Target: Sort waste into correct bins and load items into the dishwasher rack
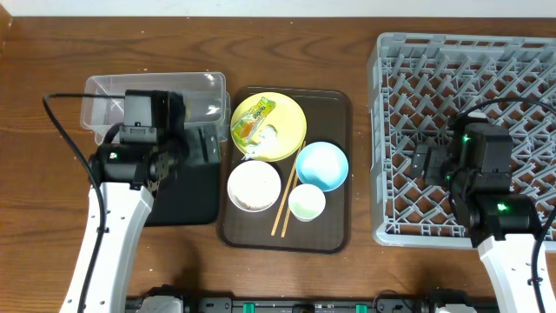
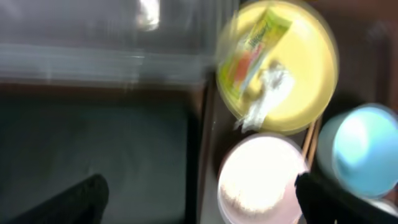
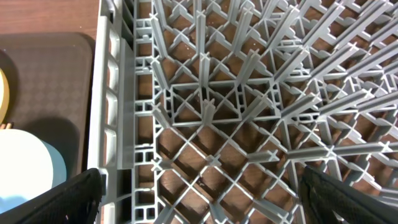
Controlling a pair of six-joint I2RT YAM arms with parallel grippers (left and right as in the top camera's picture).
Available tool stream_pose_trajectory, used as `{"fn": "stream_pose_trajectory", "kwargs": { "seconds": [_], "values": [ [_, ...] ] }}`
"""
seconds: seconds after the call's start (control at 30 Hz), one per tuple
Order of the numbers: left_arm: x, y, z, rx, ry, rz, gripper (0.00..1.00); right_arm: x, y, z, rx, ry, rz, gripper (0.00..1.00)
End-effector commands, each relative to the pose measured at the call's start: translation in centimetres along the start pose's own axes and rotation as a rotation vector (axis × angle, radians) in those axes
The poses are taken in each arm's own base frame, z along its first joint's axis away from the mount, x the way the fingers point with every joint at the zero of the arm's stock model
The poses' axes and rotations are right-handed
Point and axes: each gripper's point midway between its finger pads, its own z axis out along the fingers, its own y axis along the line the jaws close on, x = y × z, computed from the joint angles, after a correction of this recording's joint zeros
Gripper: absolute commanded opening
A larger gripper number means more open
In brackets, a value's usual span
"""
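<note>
We'd take the wrapper [image 2: 255,50], upper centre of frame: left gripper [image 2: 205,202], spread and empty, should pinch it off the plate [image 2: 311,62]; right gripper [image 3: 208,199] is spread too.

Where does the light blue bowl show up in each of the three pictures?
Overhead: the light blue bowl sits mid-picture on the dark brown tray.
Left wrist: the bowl is blurred, at the right edge.
Right wrist: part of the bowl fills the bottom left corner.
Shared landmark: the dark brown tray under it.
</note>
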Motion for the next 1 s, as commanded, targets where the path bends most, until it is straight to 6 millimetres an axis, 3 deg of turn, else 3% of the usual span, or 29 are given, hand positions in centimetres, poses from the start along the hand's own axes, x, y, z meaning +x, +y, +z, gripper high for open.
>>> {"fn": "stream_pose_trajectory", "kwargs": {
  "seconds": [0.0,0.2,0.37,0.5,0.63,0.8,0.97],
  "values": [
    [-2.3,-1.5,0.3,0.045,-0.071,0.025,0.98,-0.8,0.7,-0.4,-0.031,-0.024,-0.01,0.99],
    [-4.4,-5.1,3.0,0.105,-0.134,0.119,0.98,-0.8,1.0,-0.5,-0.047,-0.021,-0.011,0.99],
    [-4.4,-8.6,7.3,0.154,-0.121,0.211,0.97,-0.8,1.0,-0.5,-0.047,-0.021,-0.011,0.99],
    [-3.0,-10.9,11.0,0.182,-0.079,0.262,0.94,-0.8,1.0,-0.5,-0.047,-0.021,-0.011,0.99],
    [-0.9,-12.1,14.3,0.187,-0.011,0.292,0.87,-0.8,1.0,-0.5,-0.047,-0.021,-0.011,0.99],
    [2.3,-12.0,17.6,0.169,0.095,0.31,0.81,-0.8,1.0,-0.5,-0.047,-0.021,-0.011,0.99],
    [4.1,-11.4,19.3,0.151,0.157,0.31,0.69,-0.8,1.0,-0.5,-0.047,-0.021,-0.011,0.99]
  ]
}}
